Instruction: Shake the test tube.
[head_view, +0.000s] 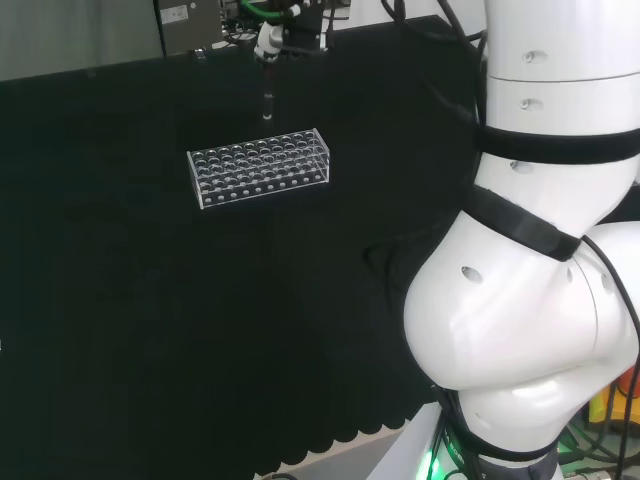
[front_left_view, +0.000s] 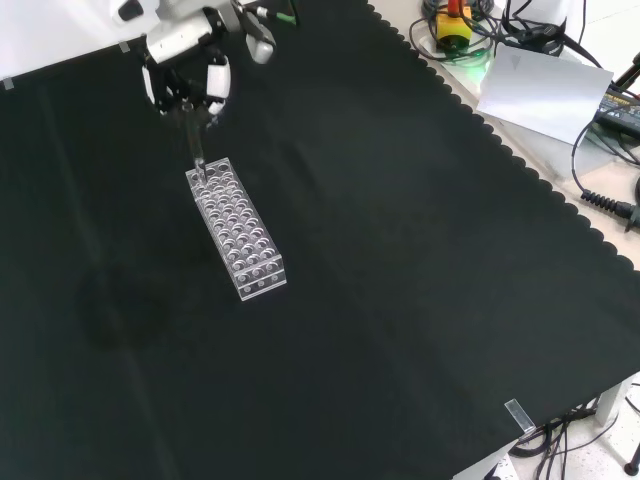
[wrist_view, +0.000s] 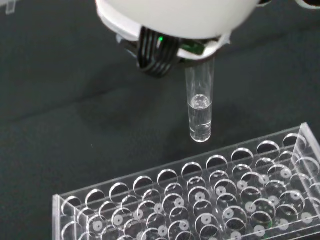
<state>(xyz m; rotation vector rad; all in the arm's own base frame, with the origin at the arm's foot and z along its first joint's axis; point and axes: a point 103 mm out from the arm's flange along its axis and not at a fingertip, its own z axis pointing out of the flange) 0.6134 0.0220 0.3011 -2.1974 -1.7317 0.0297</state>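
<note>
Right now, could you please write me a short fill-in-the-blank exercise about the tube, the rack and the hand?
1. The hand holds a test tube that hangs ____ the clear rack, out of its holes.
2. The tube holds a little clear ____ at its bottom.
3. The rack stands on a ____ cloth.
4. The rack's holes seen in the wrist view are all ____.

Missing words: above; liquid; black; empty
</note>
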